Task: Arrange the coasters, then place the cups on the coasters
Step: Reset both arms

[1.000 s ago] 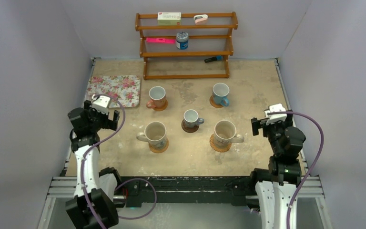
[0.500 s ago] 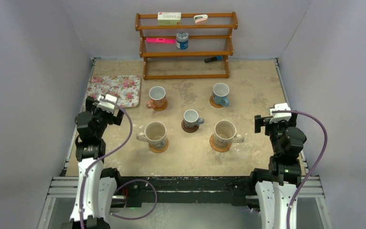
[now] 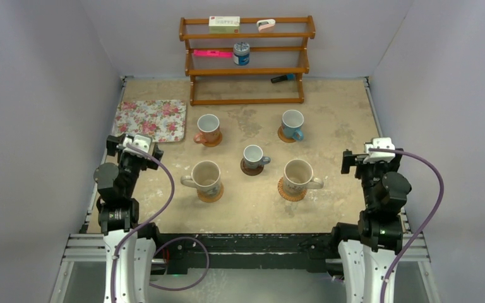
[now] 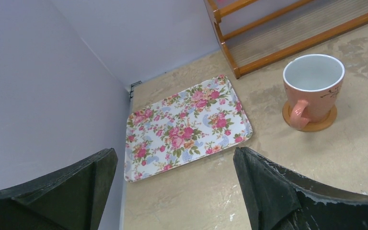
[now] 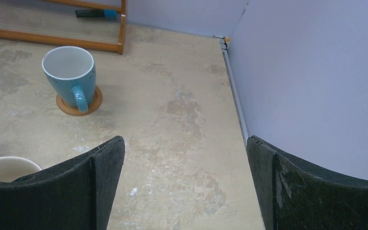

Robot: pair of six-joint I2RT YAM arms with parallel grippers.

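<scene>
L arm (image 3: 117, 189), R arm (image 3: 388, 189): new poses

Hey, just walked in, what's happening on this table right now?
Nothing is being handled. Five mugs each sit on a coaster: the orange mug, blue mug, small grey mug, left cream mug and right cream mug. The left end effector and right end effector hang open and empty beside the table's side edges, so the job looks finished.

We note a floral tray (image 3: 150, 118) at the far left of the desk (image 3: 335, 120), and a wooden rack (image 3: 271, 71) at the back holding a tin can (image 3: 241, 53) and a white box (image 3: 224, 24).
</scene>
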